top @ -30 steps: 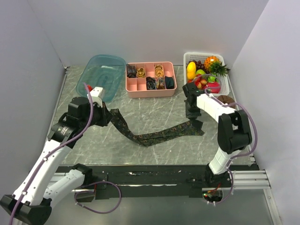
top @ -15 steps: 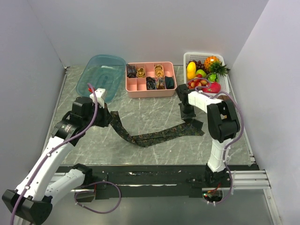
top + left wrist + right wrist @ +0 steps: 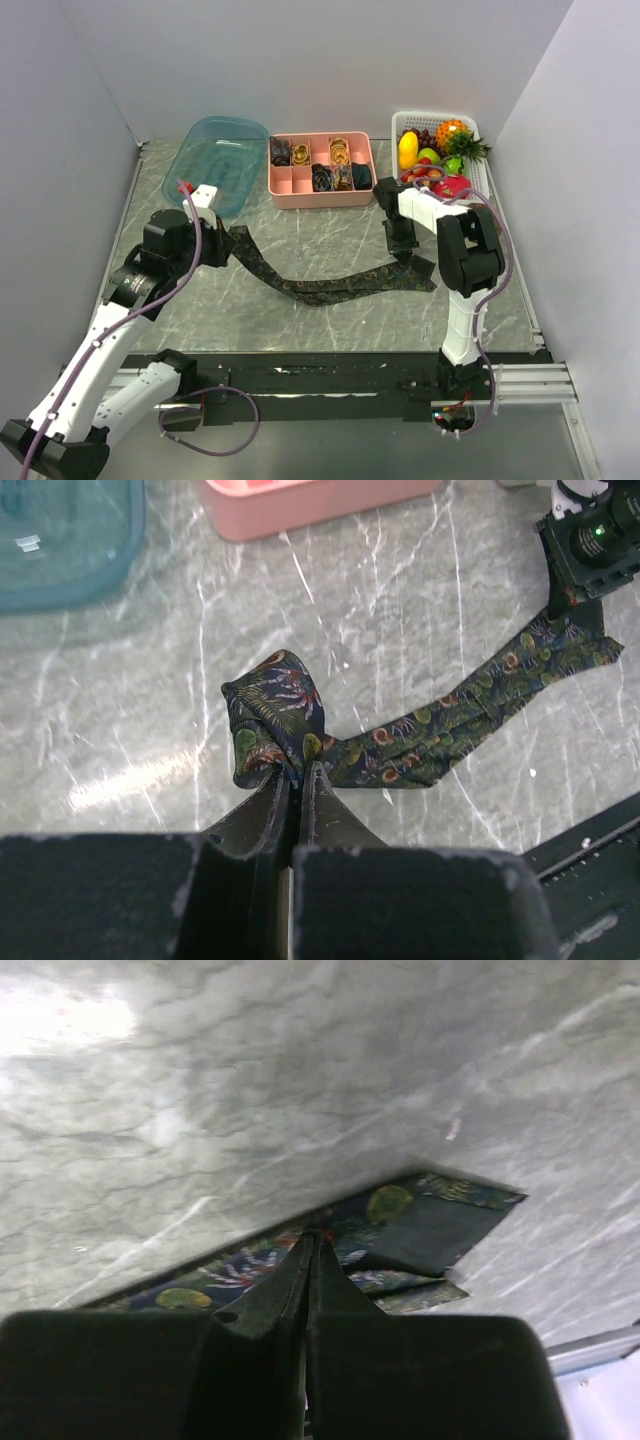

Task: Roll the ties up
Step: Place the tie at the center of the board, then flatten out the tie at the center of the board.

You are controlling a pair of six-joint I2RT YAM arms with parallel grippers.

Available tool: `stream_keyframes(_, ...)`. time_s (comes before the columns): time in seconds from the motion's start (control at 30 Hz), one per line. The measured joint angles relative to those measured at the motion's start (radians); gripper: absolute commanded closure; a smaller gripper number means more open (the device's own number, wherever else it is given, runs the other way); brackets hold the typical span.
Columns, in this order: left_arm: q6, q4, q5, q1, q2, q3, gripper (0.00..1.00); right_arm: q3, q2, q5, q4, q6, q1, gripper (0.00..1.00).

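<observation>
Top view, tie: the dark patterned tie (image 3: 330,288) lies unrolled on the table (image 3: 300,235), sagging in a shallow V between the left gripper (image 3: 226,246) and the right gripper (image 3: 404,256)
Top view, tray: the pink tray (image 3: 318,199) behind it holds rolled ties (image 3: 281,151) in some compartments
Left wrist view, grip: the left gripper (image 3: 295,770) has its jaws almost together and pinches one end of the tie (image 3: 275,708), which is bunched there into a loose fold
Right wrist view, grip: the right gripper (image 3: 310,1236) is fully closed, tips down on the pointed end of the tie (image 3: 430,1228); I cannot tell if cloth is between the fingers or only pinned under them
Risk, left side: the fold is loose and uneven, so I judge the roll can begin crooked or fall open
Risk, right side: a hard pull from the left can drag the pointed end free, and then the strip loses tension and twists
</observation>
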Motion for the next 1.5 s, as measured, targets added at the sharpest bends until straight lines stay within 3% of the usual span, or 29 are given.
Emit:
stream_keyframes(0.3, 0.060, 0.013, -0.002, 0.000, -0.025, -0.014, 0.99, -0.006, 0.000, 0.026, -0.033, -0.008, -0.055, 1.00)
stream_keyframes(0.5, 0.048, -0.043, -0.054, 0.000, -0.051, -0.026, 0.93, -0.017, -0.010, 0.029, -0.028, -0.014, -0.058, 1.00)
stream_keyframes(0.6, 0.023, -0.062, -0.099, 0.000, -0.067, -0.026, 0.84, -0.017, -0.026, 0.012, -0.029, -0.016, -0.049, 1.00)
stream_keyframes(0.63, 0.012, -0.068, -0.115, 0.000, -0.074, -0.026, 0.72, -0.017, -0.032, 0.004, -0.032, -0.016, -0.045, 1.00)
stream_keyframes(0.9, -0.056, -0.162, -0.111, 0.000, -0.064, 0.047, 0.48, 0.061, -0.094, -0.080, -0.013, -0.020, 0.037, 1.00)
stream_keyframes(1.03, -0.119, -0.226, -0.072, 0.000, -0.057, 0.052, 0.43, 0.120, -0.107, -0.133, 0.005, -0.024, 0.085, 1.00)
stream_keyframes(1.17, -0.183, -0.299, -0.076, 0.000, -0.094, 0.053, 0.32, 0.147, -0.113, -0.182, 0.036, -0.024, 0.153, 1.00)
stream_keyframes(1.47, -0.281, -0.363, -0.230, 0.000, -0.298, 0.146, 0.14, 0.281, -0.056, -0.304, 0.093, -0.039, 0.318, 1.00)
stream_keyframes(1.5, -0.285, -0.353, -0.240, 0.000, -0.306, 0.148, 0.11, 0.310, -0.036, -0.321, 0.103, -0.039, 0.334, 0.84)
